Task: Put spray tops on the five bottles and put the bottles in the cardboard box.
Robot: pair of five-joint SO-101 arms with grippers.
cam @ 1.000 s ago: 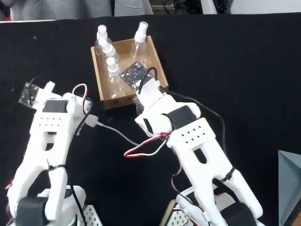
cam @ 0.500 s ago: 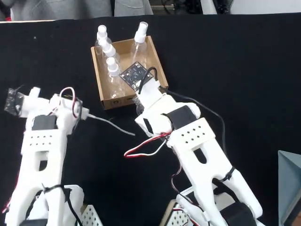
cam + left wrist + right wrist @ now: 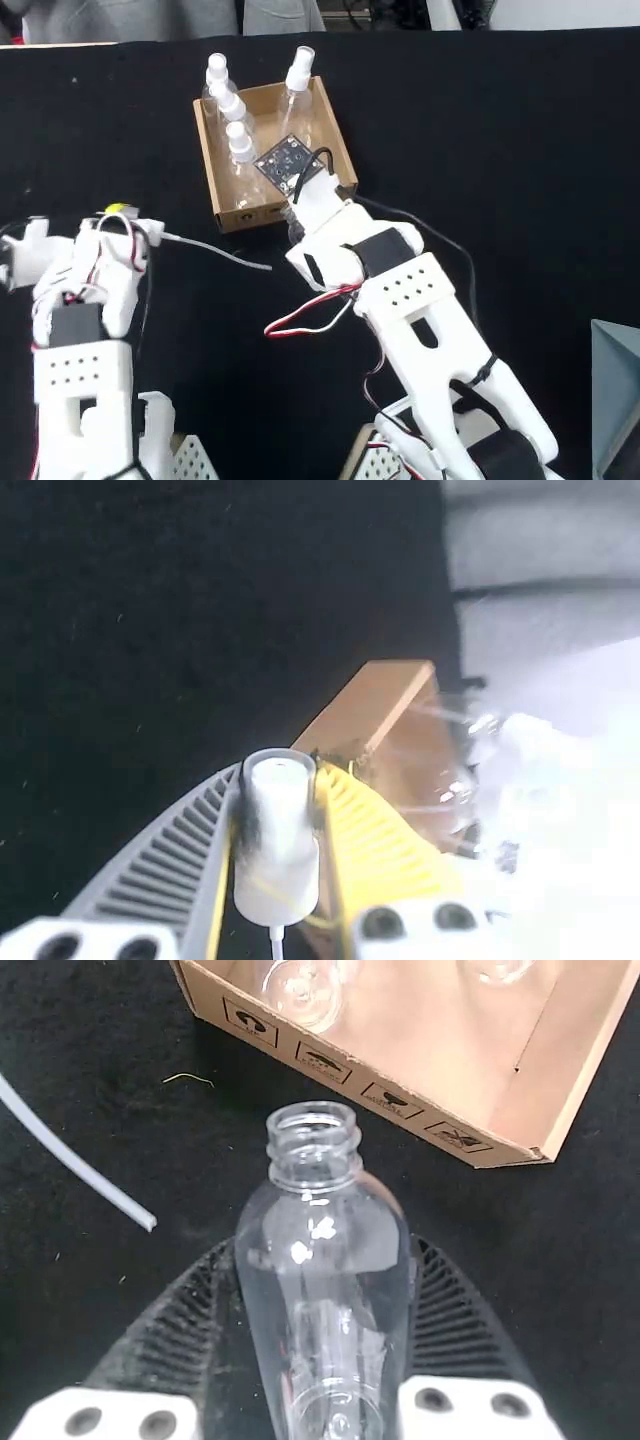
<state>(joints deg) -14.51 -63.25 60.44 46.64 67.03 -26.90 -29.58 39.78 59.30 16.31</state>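
Right fingers [image 3: 455, 1305] are clamping the bottle [image 3: 325, 1250] by its body beside the cardboard box [image 3: 345, 1072] — probably light, slick, crushable — while left fingers [image 3: 375, 830] are gripping the spray top [image 3: 278, 850] toward the left edge of the table [image 3: 500, 120].

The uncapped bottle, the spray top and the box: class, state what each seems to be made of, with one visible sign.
The uncapped bottle: probably clear, glossy plastic; it is see-through with bright glints. The spray top: likely opaque white plastic, smooth and fairly matte. The box: brown cardboard, matte, with printed symbols on its wall.
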